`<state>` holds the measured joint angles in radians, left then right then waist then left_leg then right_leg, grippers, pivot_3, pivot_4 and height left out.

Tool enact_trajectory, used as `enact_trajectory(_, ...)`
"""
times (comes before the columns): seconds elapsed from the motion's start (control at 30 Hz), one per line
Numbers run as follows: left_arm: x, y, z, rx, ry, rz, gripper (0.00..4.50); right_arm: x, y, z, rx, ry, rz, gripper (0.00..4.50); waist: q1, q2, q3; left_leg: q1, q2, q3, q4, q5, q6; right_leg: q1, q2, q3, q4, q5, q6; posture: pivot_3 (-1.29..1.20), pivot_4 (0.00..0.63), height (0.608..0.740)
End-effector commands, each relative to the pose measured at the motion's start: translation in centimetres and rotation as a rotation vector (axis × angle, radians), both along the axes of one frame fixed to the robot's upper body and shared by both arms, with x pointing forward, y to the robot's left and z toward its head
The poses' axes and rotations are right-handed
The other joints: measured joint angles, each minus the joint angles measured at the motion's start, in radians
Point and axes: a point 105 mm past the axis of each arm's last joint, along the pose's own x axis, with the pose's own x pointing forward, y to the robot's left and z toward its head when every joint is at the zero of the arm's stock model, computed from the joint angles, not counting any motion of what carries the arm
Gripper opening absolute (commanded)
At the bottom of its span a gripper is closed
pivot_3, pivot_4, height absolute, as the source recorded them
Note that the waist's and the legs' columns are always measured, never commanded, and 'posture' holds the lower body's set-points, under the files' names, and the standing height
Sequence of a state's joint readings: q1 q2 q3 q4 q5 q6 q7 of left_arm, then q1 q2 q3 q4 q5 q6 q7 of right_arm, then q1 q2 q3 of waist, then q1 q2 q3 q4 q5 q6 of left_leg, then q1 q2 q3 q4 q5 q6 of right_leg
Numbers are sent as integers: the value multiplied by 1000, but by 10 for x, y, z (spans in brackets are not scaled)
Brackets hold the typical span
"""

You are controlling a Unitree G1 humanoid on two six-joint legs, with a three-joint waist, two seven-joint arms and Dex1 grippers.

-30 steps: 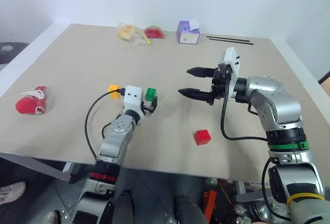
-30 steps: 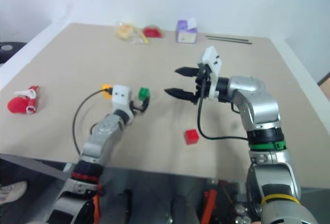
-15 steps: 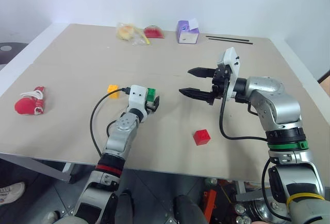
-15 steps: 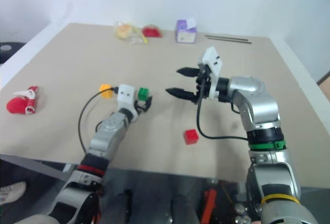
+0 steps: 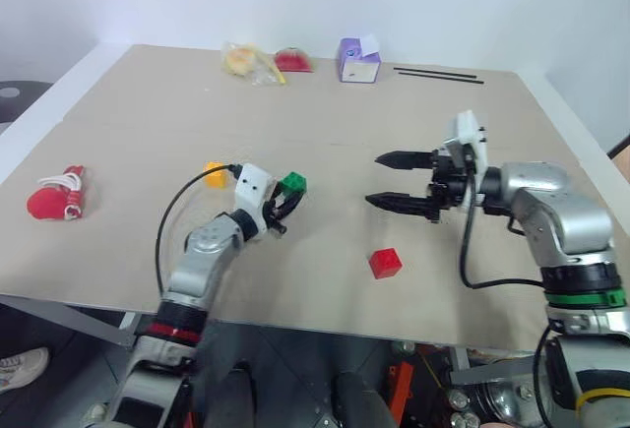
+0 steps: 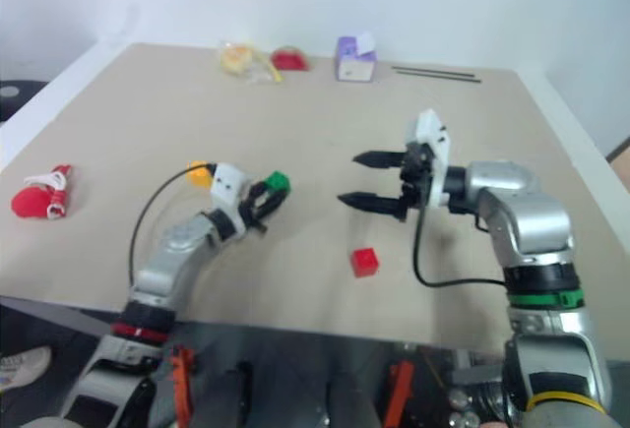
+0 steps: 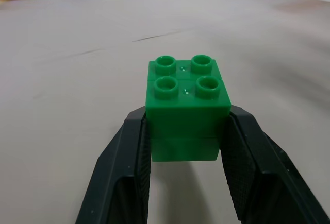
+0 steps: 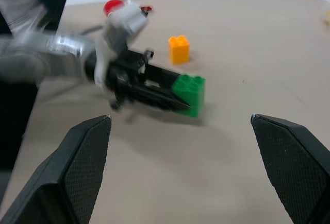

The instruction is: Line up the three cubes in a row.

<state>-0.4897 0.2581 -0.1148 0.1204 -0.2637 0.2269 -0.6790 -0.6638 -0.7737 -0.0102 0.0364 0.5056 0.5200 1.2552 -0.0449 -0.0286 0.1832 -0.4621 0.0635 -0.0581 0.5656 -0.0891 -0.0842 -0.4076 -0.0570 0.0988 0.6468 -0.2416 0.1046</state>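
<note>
The left gripper point(image 7: 186, 131) pinches the green cube point(image 7: 186, 105) between its two black fingers point(image 7: 126, 175), one pressed on each side of the brick, studs facing up. In the head views this green cube point(image 5: 292, 185) sits at the tip of the left gripper point(image 5: 283, 202), near the middle of the desk point(image 5: 138, 113); whether it rests on the surface or is raised just off it cannot be told.

The yellow-orange cube point(image 5: 215, 173) lies on the desk just beyond the left wrist, to the left of the green one and apart from it. The red cube point(image 5: 385, 263) lies nearer the front edge, to the right of the green cube and well apart from both others, so the three do not form a row.

The right gripper point(image 5: 399, 180) hangs above the desk with its fingers spread wide, pointing left toward the green cube and holding nothing. The red cube lies below it, toward the front edge, clear of its fingertips.
</note>
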Motion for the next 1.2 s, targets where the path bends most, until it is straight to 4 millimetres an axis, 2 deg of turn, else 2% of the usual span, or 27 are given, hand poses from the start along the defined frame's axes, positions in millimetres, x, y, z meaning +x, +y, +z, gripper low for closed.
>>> enact_trajectory(0.03, -35, -11, 14, 14, -30, -287, 1339, -22, -4, 4, -73, -19, 99, 4500, 0, 0, 0, 0, 0, 0, 0, 0, 0, 0, 0, 0, 0, -1, 1, 0, 150, 740)
enact_trajectory(0.13, -50, -11, 6, 75, -3, -406, 1339, -26, -6, -1, -116, -8, 118, 4500, -1, 0, 0, 1, 0, 0, 1, 0, 0, 1, 0, 0, 0, -1, 1, 0, 150, 740)
enact_trajectory(0.27, -56, -13, -8, 154, 27, -474, 1339, -29, -8, -5, -146, -8, 115, 4500, -1, 0, 0, 1, 0, 0, 3, 0, 0, 1, 0, 0, 0, 0, -1, 0, 150, 740)
enact_trajectory(0.47, -60, -22, -14, 176, 30, -530, 1339, -38, -12, -15, -170, 21, 101, 4500, 1, 0, 0, 0, 0, 0, 4, 0, 0, 0, -1, 0, 0, 0, 0, 0, 150, 740)
enact_trajectory(0.7, -52, -27, -26, 238, 41, -582, 1339, -40, -10, -16, -161, 31, 91, 4500, 0, 0, 0, 0, 0, 0, 4, 0, 0, 0, -1, 0, 0, 0, 0, 0, 150, 740)
enact_trajectory(0.9, -42, -31, -24, 281, 13, -635, 1339, -43, -9, -17, -161, 31, 83, 4500, 0, 0, 0, 0, 0, 0, 4, 0, 0, 0, -1, 0, 0, 0, 0, 0, 150, 740)
enact_trajectory(1.2, -39, -30, -30, 313, 12, -666, 1339, -48, -13, -18, -154, 41, 44, 4500, 1, 0, 0, 0, 0, 0, 3, 0, 1, 1, -1, 0, 0, -1, 1, 0, 150, 740)
